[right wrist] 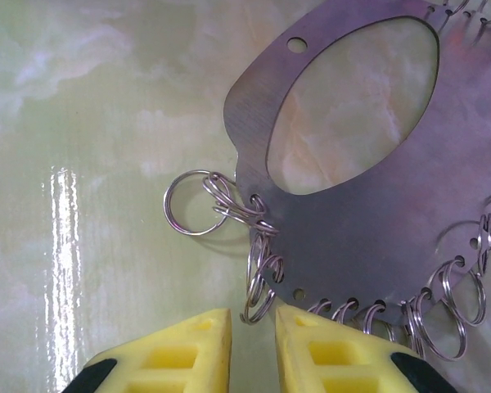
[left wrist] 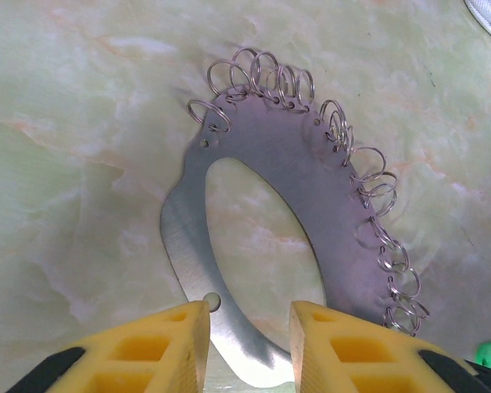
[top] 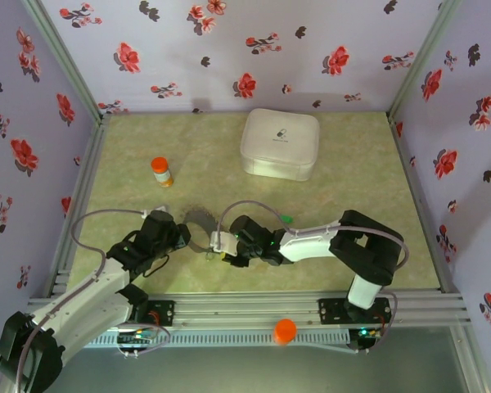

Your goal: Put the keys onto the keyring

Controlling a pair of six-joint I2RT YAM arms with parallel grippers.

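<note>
Flowered walls ring the green table, no writing legible, where the keyring (left wrist: 311, 188) lies with its end below the left gripper (left wrist: 250, 348), its fringe just ahead of the narrowly parted right gripper (right wrist: 254, 348).

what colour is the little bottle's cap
Orange, on the bottle; the top external view shows it best.

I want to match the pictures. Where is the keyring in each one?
Top: keyring low centre, between the arms.
Left wrist: centre, above the yellow fingers.
Right wrist: upper right.
Shared landmark: its fringe of small wire rings.
</note>
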